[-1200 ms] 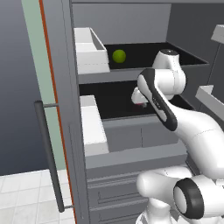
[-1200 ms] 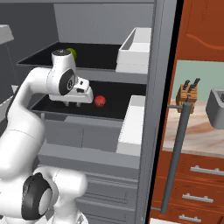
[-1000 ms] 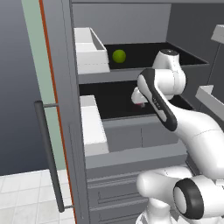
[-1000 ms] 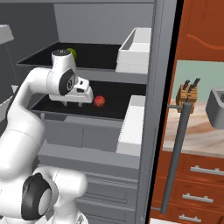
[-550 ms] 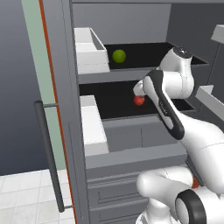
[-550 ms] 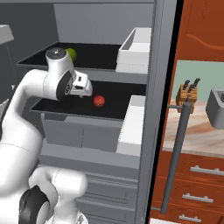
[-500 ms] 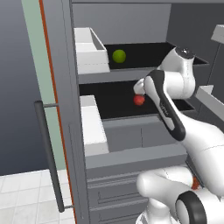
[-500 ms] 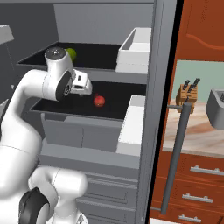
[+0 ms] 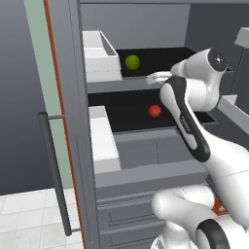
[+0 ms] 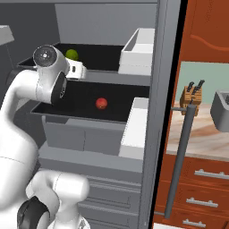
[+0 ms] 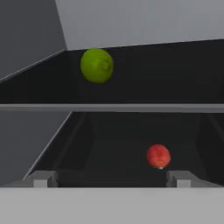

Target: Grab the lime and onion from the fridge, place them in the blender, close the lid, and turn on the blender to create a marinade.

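My hand [image 11: 109,178] is spread wide and holds nothing, level with the fridge [image 9: 73,146] shelves. The lime [image 11: 97,65] sits on the upper shelf, the onion [image 11: 158,156] on the lower. Nothing is fetched yet; everything remains to do.

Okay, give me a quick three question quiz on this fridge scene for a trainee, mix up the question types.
1. True or false: the lime sits on the shelf above the onion.
2. The gripper is: A) shut on the onion, B) open and empty, C) shut on the lime.
3. Fill in: in the hand view, the onion lies nearer the ____ fingertip.

Key: 1 true; 2 B; 3 right.
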Controlling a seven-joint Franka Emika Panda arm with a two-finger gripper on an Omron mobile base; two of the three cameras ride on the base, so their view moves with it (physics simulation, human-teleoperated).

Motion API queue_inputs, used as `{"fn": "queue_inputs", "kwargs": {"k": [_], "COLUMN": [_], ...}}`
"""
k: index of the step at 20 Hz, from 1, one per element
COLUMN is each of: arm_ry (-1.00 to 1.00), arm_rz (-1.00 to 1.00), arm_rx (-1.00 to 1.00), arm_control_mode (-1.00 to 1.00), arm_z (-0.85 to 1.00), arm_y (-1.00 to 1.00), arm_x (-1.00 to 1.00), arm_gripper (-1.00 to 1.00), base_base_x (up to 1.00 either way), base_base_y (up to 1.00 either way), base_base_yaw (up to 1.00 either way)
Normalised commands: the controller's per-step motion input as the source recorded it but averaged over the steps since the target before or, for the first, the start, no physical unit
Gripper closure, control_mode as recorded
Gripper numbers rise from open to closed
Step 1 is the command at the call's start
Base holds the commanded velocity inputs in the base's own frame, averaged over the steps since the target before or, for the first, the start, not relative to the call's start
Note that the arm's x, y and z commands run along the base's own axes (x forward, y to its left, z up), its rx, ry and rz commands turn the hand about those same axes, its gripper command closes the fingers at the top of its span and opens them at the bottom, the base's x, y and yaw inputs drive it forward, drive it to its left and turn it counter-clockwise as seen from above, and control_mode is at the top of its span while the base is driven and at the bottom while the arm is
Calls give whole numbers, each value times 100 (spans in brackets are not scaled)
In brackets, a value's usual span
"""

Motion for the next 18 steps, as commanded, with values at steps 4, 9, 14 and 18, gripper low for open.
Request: {"fn": "queue_inputs", "kwargs": {"k": [4, 9, 14, 18], "arm_ry": [-4, 0, 0, 2], "arm_rz": [0, 0, 0, 0], "arm_rx": [0, 0, 0, 0], "arm_control_mode": [-100, -100, -100, -100], "arm_z": [51, 51, 33, 1], "arm_y": [20, 25, 24, 6], "arm_x": [19, 34, 38, 44], "arm_gripper": [-100, -100, -100, -100], "base_base_x": [0, 0, 0, 0], "base_base_y": [0, 0, 0, 0], "base_base_yaw": [0, 0, 0, 0]}}
